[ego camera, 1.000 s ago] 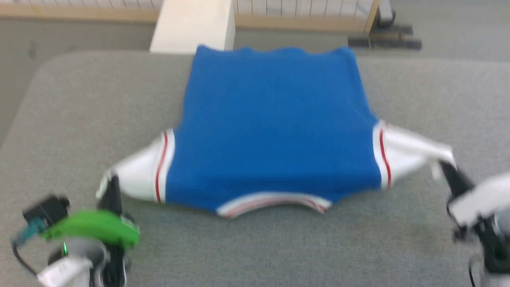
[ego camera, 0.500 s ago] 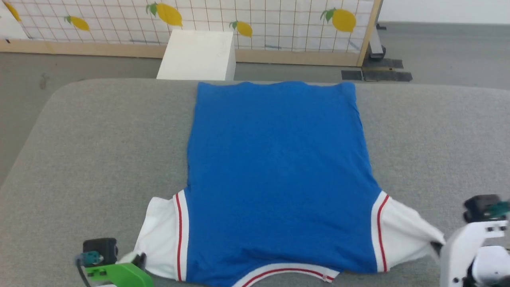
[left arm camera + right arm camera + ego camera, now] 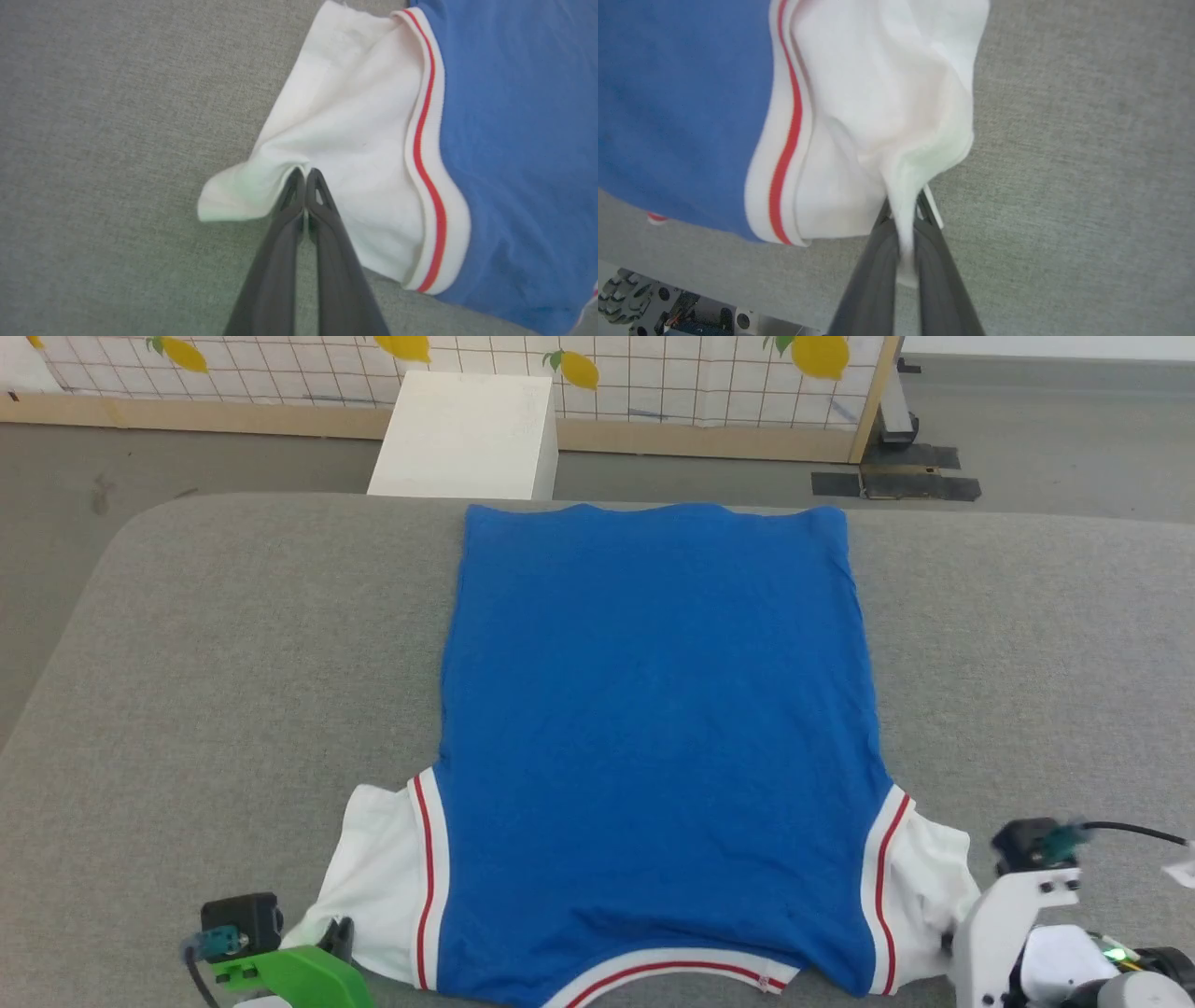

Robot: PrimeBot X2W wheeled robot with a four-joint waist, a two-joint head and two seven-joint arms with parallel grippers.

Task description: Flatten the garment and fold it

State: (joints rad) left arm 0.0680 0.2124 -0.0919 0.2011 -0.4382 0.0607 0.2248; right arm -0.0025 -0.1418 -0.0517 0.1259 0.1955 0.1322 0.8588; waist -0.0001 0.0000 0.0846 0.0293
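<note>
The garment (image 3: pixel 653 709) lies flat on the grey table (image 3: pixel 233 663) with its plain royal-blue side up, hem at the far edge and striped collar toward me. My left gripper (image 3: pixel 338 933) sits at the tip of the white left sleeve (image 3: pixel 378 887). In the left wrist view its fingers (image 3: pixel 306 179) are shut, pinching a fold of the sleeve (image 3: pixel 355 140). My right gripper (image 3: pixel 954 941) is at the right sleeve (image 3: pixel 924 887). In the right wrist view, bunched white sleeve cloth (image 3: pixel 896 140) runs down between its shut fingers (image 3: pixel 906 224).
A white box (image 3: pixel 467 434) stands on the floor behind the table's far edge, before a gridded screen with lemon prints (image 3: pixel 653 373). Bare grey tabletop flanks the garment on both sides. The table's near edge and my base (image 3: pixel 644 303) appear in the right wrist view.
The head camera tilted. The garment came toward me and settled flat. Both sleeves dropped onto the table, and the right sleeve went slack as the right gripper moved inward.
</note>
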